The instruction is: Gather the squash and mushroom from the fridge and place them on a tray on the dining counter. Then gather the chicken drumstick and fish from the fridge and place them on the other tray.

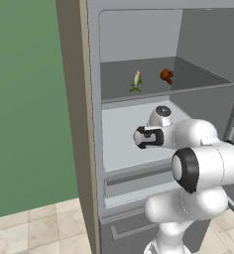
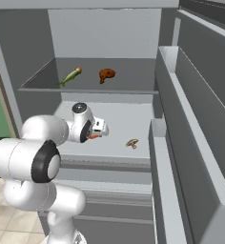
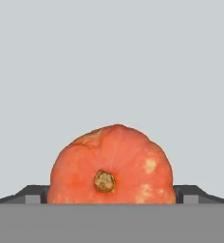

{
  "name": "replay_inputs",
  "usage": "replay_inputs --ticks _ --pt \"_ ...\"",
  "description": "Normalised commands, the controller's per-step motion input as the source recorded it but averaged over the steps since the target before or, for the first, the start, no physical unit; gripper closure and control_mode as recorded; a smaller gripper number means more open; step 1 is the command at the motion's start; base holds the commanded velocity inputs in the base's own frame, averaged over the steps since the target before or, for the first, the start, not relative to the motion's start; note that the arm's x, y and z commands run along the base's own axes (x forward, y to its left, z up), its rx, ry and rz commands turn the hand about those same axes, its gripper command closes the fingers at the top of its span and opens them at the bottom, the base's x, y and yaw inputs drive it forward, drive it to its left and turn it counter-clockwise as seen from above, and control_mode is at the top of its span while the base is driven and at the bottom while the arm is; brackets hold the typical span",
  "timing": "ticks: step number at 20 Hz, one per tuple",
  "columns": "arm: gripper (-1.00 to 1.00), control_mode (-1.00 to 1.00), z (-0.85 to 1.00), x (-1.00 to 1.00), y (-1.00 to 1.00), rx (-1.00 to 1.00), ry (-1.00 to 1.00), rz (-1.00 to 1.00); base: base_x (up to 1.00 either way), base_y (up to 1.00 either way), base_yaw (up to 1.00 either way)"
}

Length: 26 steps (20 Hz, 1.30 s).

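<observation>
The grey fridge stands open. On its lower shelf lies the orange squash, stem end facing the hand camera. My gripper is open, with one fingertip on each side of the squash. The small brown mushroom lies on the same shelf, to the right of the gripper. The upper shelf holds the greenish fish and, to its right, the brown chicken drumstick. Both trays and the dining counter are out of view.
The open fridge door, with its shelf bins, juts out on the right. Closed drawers sit under the lower shelf. A beige cabinet side and a green wall are to the fridge's left.
</observation>
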Motion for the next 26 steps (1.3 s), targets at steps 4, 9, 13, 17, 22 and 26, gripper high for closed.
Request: replay_inputs --ticks 4,9,13,17,22,26 --pt "-1.00 -1.00 -0.24 0.02 0.00 0.00 0.00 0.00 0.00 0.00 0.00" --pt "1.00 -1.00 -0.35 0.00 0.00 0.00 0.03 0.00 0.00 0.00 0.00" --pt "1.00 -1.00 -0.22 -0.01 0.08 0.00 0.08 0.01 0.00 0.00 0.00" --pt "1.00 -1.00 -0.02 -0.61 0.01 0.01 -0.06 0.00 0.00 0.00 0.00" --pt "1.00 -1.00 0.32 -0.95 -0.04 0.02 -0.08 0.00 0.00 0.00 0.00" --pt "1.00 -1.00 0.91 -0.88 -0.13 0.03 -0.02 0.00 0.00 0.00 0.00"
